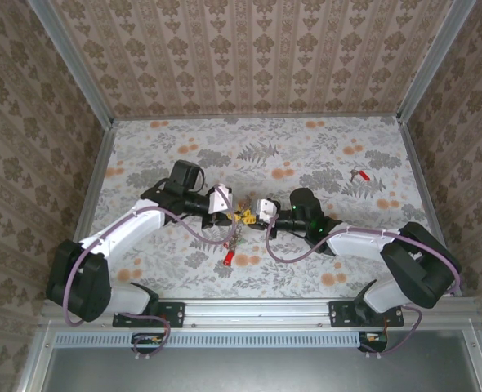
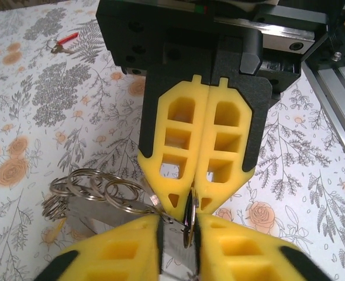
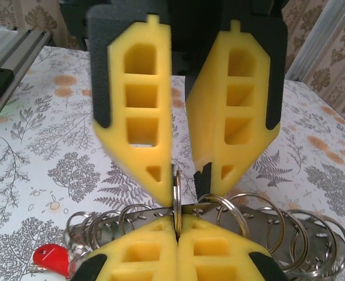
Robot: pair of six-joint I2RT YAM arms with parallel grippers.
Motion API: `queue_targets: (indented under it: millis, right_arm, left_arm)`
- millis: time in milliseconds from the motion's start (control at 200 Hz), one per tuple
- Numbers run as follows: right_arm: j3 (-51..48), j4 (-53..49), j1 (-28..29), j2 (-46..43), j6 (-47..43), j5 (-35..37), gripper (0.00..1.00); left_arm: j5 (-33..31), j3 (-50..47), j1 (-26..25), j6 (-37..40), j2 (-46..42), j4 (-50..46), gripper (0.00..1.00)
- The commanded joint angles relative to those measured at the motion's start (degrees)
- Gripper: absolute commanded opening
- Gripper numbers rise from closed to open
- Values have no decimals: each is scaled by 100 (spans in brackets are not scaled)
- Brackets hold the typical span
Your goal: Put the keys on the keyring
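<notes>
1. The right tool [image 3: 177, 228] is pressed together on the thin, dull metal keyring [image 3: 176, 202], which is held edge-up above the middle of the floral worktop [image 1: 306, 147].
2. The left tool [image 3: 183, 186] is set facing it, its pads narrowly apart around the ring and a perforated metal strip [image 3: 260, 215]; whether anything is pinched cannot be told.
3. Silver split rings [image 3: 295, 234] appear to be threaded along that strip.
4. A small red-headed key [image 1: 227, 259] hangs at the near end of the strip; a second red-headed key [image 1: 358, 174] lies far right.
5. The ring is best held steady while its coil is pried apart, so a key's eye can be slid in.
</notes>
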Motion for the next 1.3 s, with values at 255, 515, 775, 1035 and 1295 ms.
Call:
queue_targets:
  millis: [255, 515, 775, 1035, 1295]
  right_arm:
    - [1, 214, 6, 9, 244, 310, 19]
    - [147, -124, 10, -40, 103, 251, 22]
    - [231, -336, 19, -27, -45, 157, 6]
    - [9, 41, 9, -160, 24, 44, 0]
    - [-102, 424, -20, -35, 186, -133, 0]
  left_arm:
    - [-378, 79, -82, 212, -44, -378, 0]
    - [-772, 312, -276, 247, 47, -667, 0]
    - [-614, 340, -281, 121, 144, -558, 0]
    - [-54, 115, -16, 16, 27, -621, 23]
    - [281, -4, 62, 104, 285, -460, 23]
